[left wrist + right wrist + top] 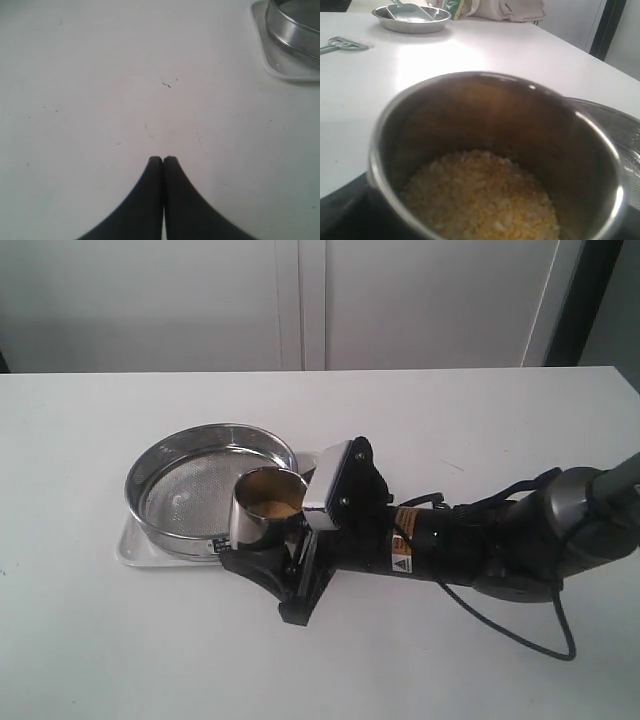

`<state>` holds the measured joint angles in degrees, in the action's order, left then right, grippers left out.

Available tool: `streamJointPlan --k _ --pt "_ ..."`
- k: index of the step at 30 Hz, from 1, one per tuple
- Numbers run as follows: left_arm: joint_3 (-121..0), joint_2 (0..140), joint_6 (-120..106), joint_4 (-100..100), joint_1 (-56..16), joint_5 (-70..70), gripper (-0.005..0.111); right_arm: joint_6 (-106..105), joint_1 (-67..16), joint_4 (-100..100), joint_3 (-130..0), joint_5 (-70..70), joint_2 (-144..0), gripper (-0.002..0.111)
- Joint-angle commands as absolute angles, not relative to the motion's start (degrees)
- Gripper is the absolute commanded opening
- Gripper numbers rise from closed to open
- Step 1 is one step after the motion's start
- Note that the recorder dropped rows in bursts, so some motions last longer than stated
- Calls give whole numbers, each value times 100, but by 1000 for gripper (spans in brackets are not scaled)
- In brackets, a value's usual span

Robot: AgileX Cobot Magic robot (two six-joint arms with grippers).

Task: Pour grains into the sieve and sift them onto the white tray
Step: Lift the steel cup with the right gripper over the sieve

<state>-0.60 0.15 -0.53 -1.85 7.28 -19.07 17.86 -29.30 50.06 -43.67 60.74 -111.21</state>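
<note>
Beside the sieve [212, 485] on the white tray [128, 545], I held the unpoured grains [272, 506] in a steel cup [255, 525] with the right gripper [268, 548]; left gripper [163, 161] closed, empty; sifting pending.

No text legible: warning-triangle sticker [402, 563] on right arm [470, 540], label plate [214, 543] on sieve [175, 465] too small to read.

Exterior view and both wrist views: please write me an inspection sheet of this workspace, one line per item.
Surface: white table, few dark specks.
Job's things: sieve on white tray, mesh looks bare; grains in steel cup.
Clutter: metal bowl with scoop, grey tool, far off.
Grippers: right gripper, jaws around the steel cup beside the sieve; left gripper, jaws shut, empty.
Cables: black cable looping from the right arm.
Surroundings: pale wall panels.
</note>
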Motion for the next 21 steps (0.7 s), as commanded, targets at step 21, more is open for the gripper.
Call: streamJointPlan --k 21 --pt "0 0 0 -208 729 -1956 0 3175 -2956 4973 -5204 4893 -10746 0"
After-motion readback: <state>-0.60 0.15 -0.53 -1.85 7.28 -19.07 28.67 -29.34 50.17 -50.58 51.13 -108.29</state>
